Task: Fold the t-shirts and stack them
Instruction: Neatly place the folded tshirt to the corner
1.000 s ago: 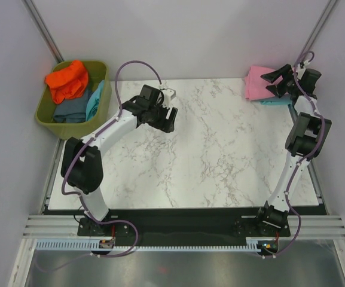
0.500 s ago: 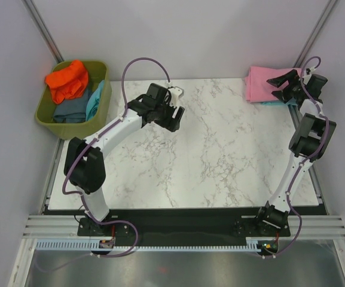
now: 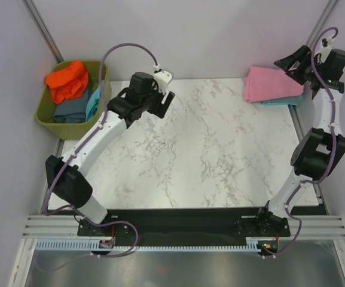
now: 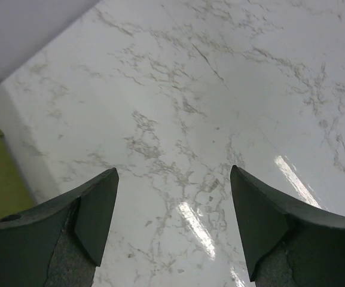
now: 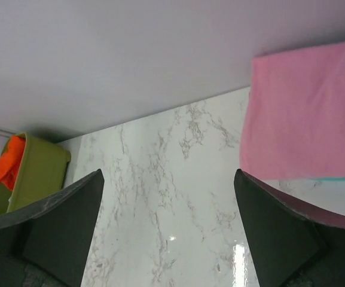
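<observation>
Step in hand: Between garments, it appeared. One folded pile sat finished while the olive-green tub [image 3: 99, 67] on the table's back-left corner held more t-shirts, and neither arm carried anything.
Next move: Likely a reach into the tub by the left gripper [image 3: 165, 103], which would need to swing left over the rim, drop onto the top garment and pinch a single layer so the ones beneath did not lift with it.
Tub, far left: A bright orange tee [image 3: 67, 81] lay crumpled on top, heaped above the rim. A slate-blue tee [image 3: 70, 111] was bunched below it, and a teal tee [image 3: 94, 100] was wedged against the right wall. None of them was folded.
Left arm: The gripper hung above the back-left part of the marble table [image 3: 220, 155], near the tub. In the wrist view its jaws stood wide apart, with only bare marble between them.
Stack, back-right corner: A pink tee [image 3: 271, 85] lay folded into a flat, smooth rectangle with square edges. Under it, a turquoise tee [image 3: 280, 103] showed only as a thin strip along the near edge. No neck label could be seen.
Right arm: The right gripper [image 3: 290, 63] was raised above and just right of the stack, clear of the cloth. Its wrist view showed the jaws spread and empty.
</observation>
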`<state>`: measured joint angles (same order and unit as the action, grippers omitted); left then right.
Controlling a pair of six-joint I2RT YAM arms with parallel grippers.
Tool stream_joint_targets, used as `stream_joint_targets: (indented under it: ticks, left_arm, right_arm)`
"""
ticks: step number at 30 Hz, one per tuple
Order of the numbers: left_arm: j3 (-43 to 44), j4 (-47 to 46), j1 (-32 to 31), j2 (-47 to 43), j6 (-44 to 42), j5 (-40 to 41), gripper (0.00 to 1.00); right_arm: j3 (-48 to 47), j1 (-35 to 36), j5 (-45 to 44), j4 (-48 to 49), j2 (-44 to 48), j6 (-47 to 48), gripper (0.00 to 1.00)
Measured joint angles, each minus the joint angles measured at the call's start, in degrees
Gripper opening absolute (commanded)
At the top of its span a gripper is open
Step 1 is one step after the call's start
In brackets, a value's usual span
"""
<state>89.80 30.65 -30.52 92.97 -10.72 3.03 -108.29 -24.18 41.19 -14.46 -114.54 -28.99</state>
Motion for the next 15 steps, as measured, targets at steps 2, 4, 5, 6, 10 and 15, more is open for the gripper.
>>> stream_joint_targets:
  ticks: [2,4,5,6,10,15]
  left_arm:
    - [0.61,-0.76,1.36,-2.73,-0.37,1.27,0.86]
    - [0.87,-1.27,3.41,-5.42,-0.33,1.62,0.89]
    - [0.87,-1.25,4.48,-6.73,-0.28,1.64,0.91]
    - [0.87,-1.27,5.35,-7.82,-0.17,1.64,0.92]
    - [0.09,-1.49,9.68,-13.16,1.36,0.98,0.98]
    - [-3.17,-1.66,13.62,-20.2,3.45,-2.05,0.99]
  right_arm:
    - [0.52,0.42,-1.05,-1.77,5.33,2.36,0.98]
    - [1.68,0.7,-2.05,-3.54,9.79,4.42,0.98]
    - [2.56,0.79,-3.15,-4.52,12.04,5.68,0.98]
    - [3.91,1.01,-4.35,-5.51,14.21,7.15,0.98]
    - [10.56,3.13,-10.01,-10.88,21.66,13.97,0.98]
    - [24.26,8.07,-16.81,-15.52,32.72,20.61,0.98]
